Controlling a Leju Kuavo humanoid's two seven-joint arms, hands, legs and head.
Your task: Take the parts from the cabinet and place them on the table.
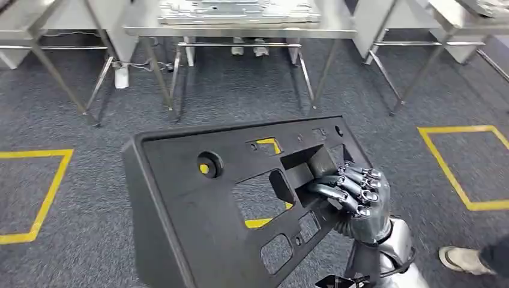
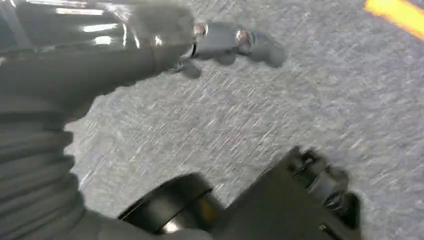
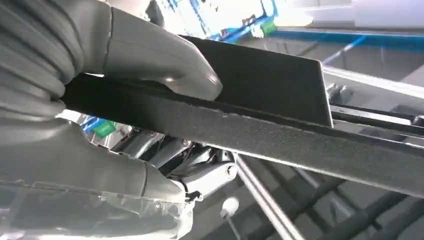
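Observation:
A large black plastic panel (image 1: 198, 204) with several cut-outs hangs tilted in front of me above the carpet. My right hand (image 1: 354, 195) grips it at its right side, fingers curled into a rectangular opening. In the right wrist view the thumb (image 3: 165, 65) presses on the panel's edge (image 3: 280, 135), with the fingers under it. My left hand (image 2: 150, 50) hangs over the grey carpet, a finger (image 2: 227, 42) stretched out and nothing in it. A steel table (image 1: 240, 29) stands straight ahead with flat light-grey parts (image 1: 237, 11) on it.
More steel-legged tables stand at the far left (image 1: 36, 30) and far right (image 1: 462, 24). Yellow tape squares (image 1: 462, 174) mark the carpet on both sides. A person's shoe (image 1: 462, 258) shows at the lower right, close to my right arm.

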